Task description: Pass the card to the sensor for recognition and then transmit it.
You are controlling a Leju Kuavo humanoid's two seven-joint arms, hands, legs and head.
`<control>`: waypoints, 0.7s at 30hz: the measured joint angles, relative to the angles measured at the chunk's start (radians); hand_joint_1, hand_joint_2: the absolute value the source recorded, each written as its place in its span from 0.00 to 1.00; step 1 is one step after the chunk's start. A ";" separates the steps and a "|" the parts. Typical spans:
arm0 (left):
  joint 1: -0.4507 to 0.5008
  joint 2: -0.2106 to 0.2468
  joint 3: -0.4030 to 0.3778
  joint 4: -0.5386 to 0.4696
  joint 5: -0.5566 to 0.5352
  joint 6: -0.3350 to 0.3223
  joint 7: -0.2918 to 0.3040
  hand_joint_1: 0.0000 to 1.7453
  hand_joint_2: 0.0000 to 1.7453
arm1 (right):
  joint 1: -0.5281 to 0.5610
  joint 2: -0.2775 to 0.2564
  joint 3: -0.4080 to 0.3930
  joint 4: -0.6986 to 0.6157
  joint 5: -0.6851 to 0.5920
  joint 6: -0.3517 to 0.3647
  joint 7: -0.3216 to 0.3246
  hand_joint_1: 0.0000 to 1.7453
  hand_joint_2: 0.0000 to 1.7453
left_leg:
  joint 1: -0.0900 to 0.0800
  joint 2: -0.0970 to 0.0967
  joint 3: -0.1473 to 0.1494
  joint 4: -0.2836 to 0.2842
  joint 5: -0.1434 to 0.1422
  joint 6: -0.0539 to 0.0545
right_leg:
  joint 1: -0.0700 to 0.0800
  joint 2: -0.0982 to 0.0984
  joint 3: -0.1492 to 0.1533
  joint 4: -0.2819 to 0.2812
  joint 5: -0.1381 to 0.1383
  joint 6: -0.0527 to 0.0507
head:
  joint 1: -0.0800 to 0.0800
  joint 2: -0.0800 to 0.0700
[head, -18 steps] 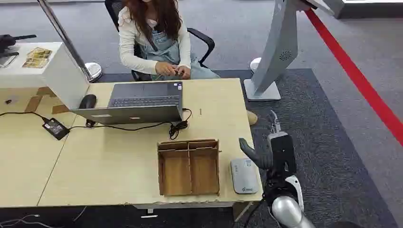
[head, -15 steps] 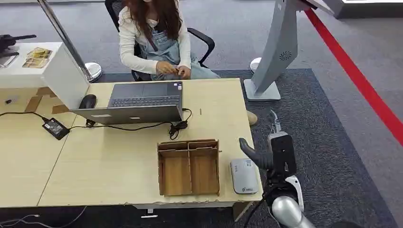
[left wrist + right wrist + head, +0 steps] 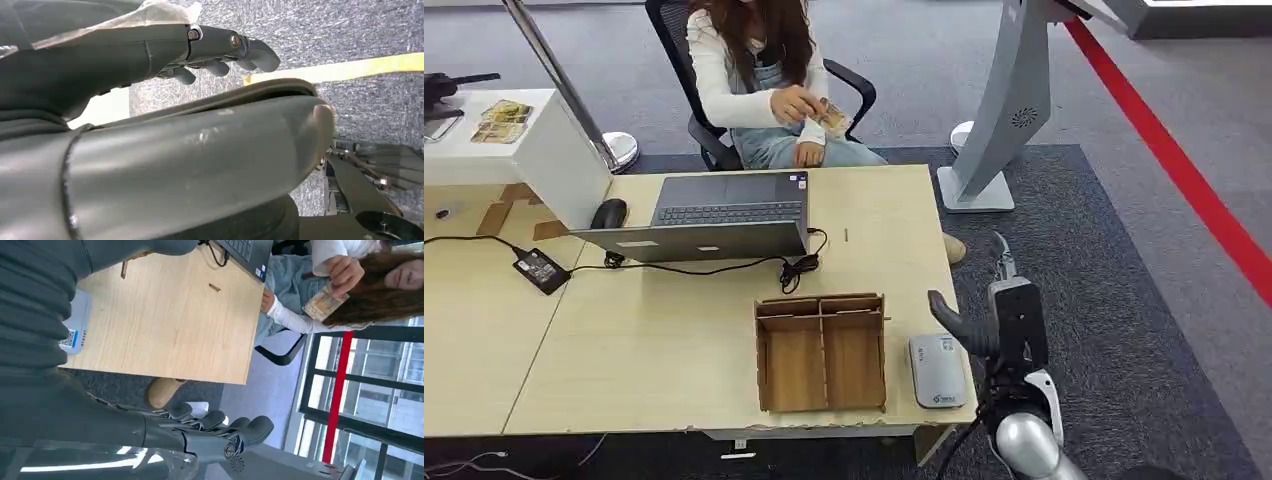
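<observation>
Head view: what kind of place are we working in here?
Likely an office or reception-style demo area: a wooden desk with an open laptop, a person seated in an office chair, grey carpet, and a card sensor.

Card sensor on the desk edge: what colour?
The sensor is pale grey-white with a small blue mark; clearest in the head view.

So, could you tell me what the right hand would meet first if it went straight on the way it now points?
Probably nothing near: the right hand points past the desk edge over carpet, roughly toward the kiosk base; depth is unclear.
</observation>
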 joint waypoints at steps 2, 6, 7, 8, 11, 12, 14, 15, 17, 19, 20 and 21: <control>0.000 0.000 0.000 0.000 0.000 0.001 0.000 0.00 0.00 | 0.000 0.000 0.000 0.000 0.000 -0.003 0.000 0.00 1.00 | 0.000 0.000 0.000 0.000 0.000 0.000 | 0.000 0.000 0.000 0.000 0.000 0.000 | 0.000 0.000; 0.000 0.000 0.000 0.000 -0.002 0.002 0.000 0.00 0.00 | 0.000 0.000 0.000 0.000 -0.003 -0.004 0.000 0.00 1.00 | 0.000 0.000 0.000 0.000 0.000 0.000 | 0.000 0.000 0.000 0.000 0.000 0.000 | 0.000 0.000; 0.000 0.000 0.000 0.000 -0.003 0.003 0.000 0.00 0.00 | 0.001 0.000 0.000 0.000 -0.003 -0.004 0.000 0.00 1.00 | 0.000 0.000 0.000 0.000 0.000 0.000 | 0.000 0.000 0.000 0.000 0.000 0.000 | 0.000 0.000; 0.000 0.000 0.000 0.000 -0.003 0.004 0.000 0.00 0.00 | 0.001 0.000 0.000 0.000 -0.005 -0.004 0.000 0.00 1.00 | 0.000 0.000 0.000 0.000 0.000 0.000 | 0.000 0.000 0.000 0.000 0.000 0.000 | 0.000 0.000; 0.000 0.001 0.000 0.000 -0.004 0.005 0.000 0.00 0.00 | 0.002 -0.001 0.000 0.000 -0.007 -0.005 0.000 0.00 1.00 | 0.000 0.000 0.000 0.000 0.000 0.000 | 0.000 0.000 0.000 0.000 0.000 0.000 | 0.000 0.000; 0.000 0.001 0.000 0.000 -0.004 0.005 0.000 0.00 0.00 | 0.002 -0.001 0.000 0.000 -0.007 -0.005 0.000 0.00 1.00 | 0.000 0.000 0.000 0.000 0.000 0.000 | 0.000 0.000 0.000 0.000 0.000 0.000 | 0.000 0.000; 0.000 0.002 0.000 0.000 -0.005 0.005 0.000 0.00 0.00 | 0.003 -0.002 0.000 0.000 -0.008 -0.005 0.000 0.00 1.00 | 0.000 0.000 0.000 0.000 0.000 0.000 | 0.000 0.000 0.000 0.000 0.000 0.000 | 0.000 0.000; 0.000 0.002 0.000 0.000 -0.006 0.005 0.000 0.00 0.00 | 0.003 -0.002 0.000 0.000 -0.008 -0.005 0.000 0.00 1.00 | 0.000 0.000 0.000 0.000 0.000 0.000 | 0.000 0.000 0.000 0.000 0.000 0.000 | 0.000 0.000; 0.000 0.003 0.000 0.000 -0.007 0.005 0.000 0.00 0.00 | 0.004 -0.003 0.000 0.000 -0.008 -0.005 0.000 0.00 1.00 | 0.000 0.000 0.000 0.000 0.000 0.000 | 0.000 0.000 0.000 0.000 0.000 0.000 | 0.000 0.000; 0.000 0.003 0.000 0.000 -0.010 0.005 0.000 0.00 0.00 | 0.004 -0.003 0.000 0.000 -0.007 -0.003 0.000 0.00 1.00 | 0.000 0.000 0.000 0.000 0.000 0.000 | 0.000 0.000 0.000 0.000 0.000 0.000 | 0.000 0.000; 0.000 0.004 -0.001 0.000 -0.014 0.005 0.000 0.00 0.00 | 0.003 -0.003 0.000 0.000 0.003 0.002 0.001 0.00 1.00 | 0.000 0.000 0.000 0.000 0.000 0.000 | 0.000 0.000 0.000 0.000 0.000 0.000 | 0.000 0.000; 0.000 0.004 -0.001 0.000 -0.018 0.005 0.000 0.00 0.00 | 0.001 -0.003 0.000 0.000 0.016 0.007 0.003 0.00 1.00 | 0.000 0.000 0.000 0.000 0.000 0.000 | 0.000 0.000 0.000 0.000 0.000 0.000 | 0.000 0.000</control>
